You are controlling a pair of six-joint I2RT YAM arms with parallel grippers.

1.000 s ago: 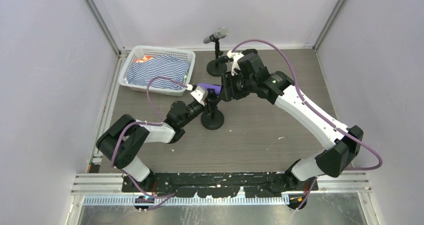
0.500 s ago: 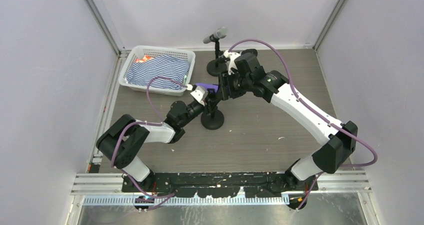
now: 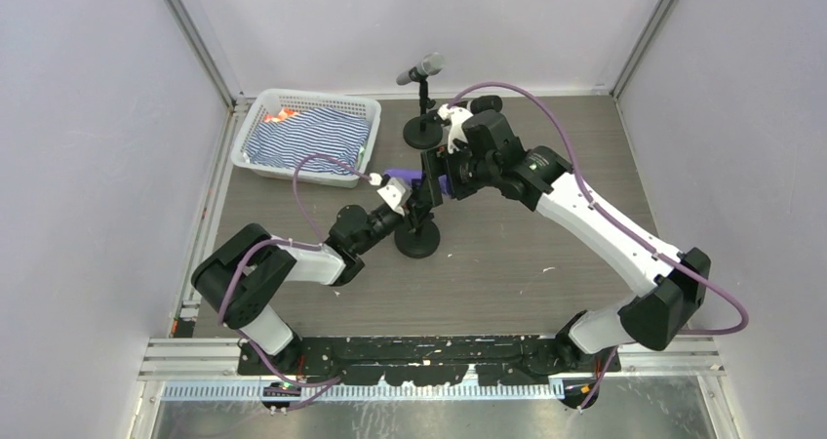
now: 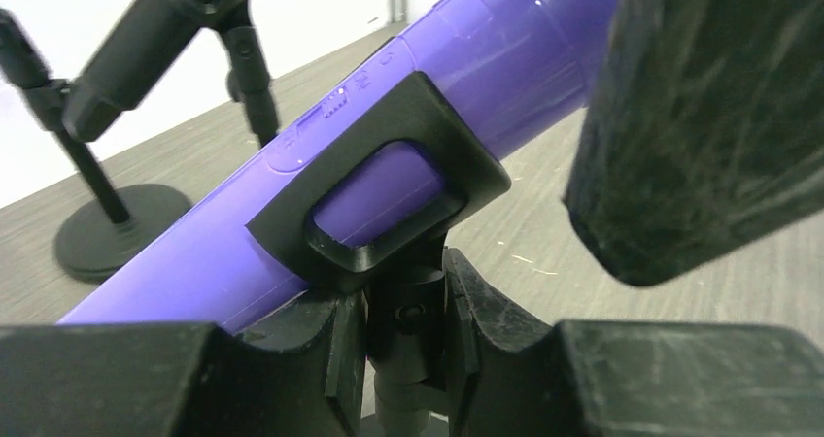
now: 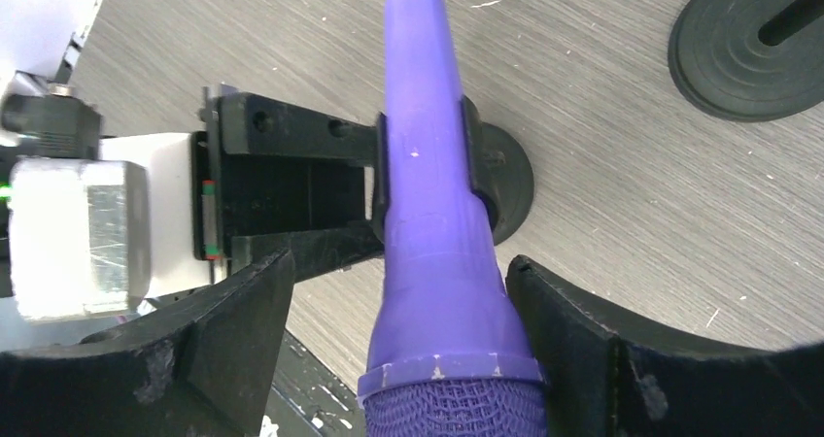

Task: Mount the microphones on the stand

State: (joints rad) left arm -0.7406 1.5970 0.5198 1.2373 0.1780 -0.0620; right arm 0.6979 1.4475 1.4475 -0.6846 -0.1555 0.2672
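White walls close in a grey wood-grain bench (image 3: 507,263). At its back left sits a white basket (image 3: 293,96) with a striped cloth (image 3: 302,137) heaped inside. Just right of the basket, a far stand (image 3: 421,132) carries a grey microphone (image 3: 421,68), tilted up in its clip.

Mid-bench, the near stand (image 3: 417,241) holds the purple microphone (image 5: 432,214), which lies slanted through the black clip (image 4: 437,126) with its mesh head toward the right arm and its tapered tail beyond the clip. The left pincer (image 4: 408,350) is pinching the near stand's post just beneath the clip, one finger on each side. The right pincer (image 5: 398,267) is spread, its jaws standing on either side of the microphone's body near the head.

From above, both wrists crowd over the near stand and cover most of the purple microphone, and the right arm (image 3: 585,205) hides part of the bench behind it. A second round black base (image 5: 748,49) shows past the tail in the right wrist view; whose it is cannot be told.
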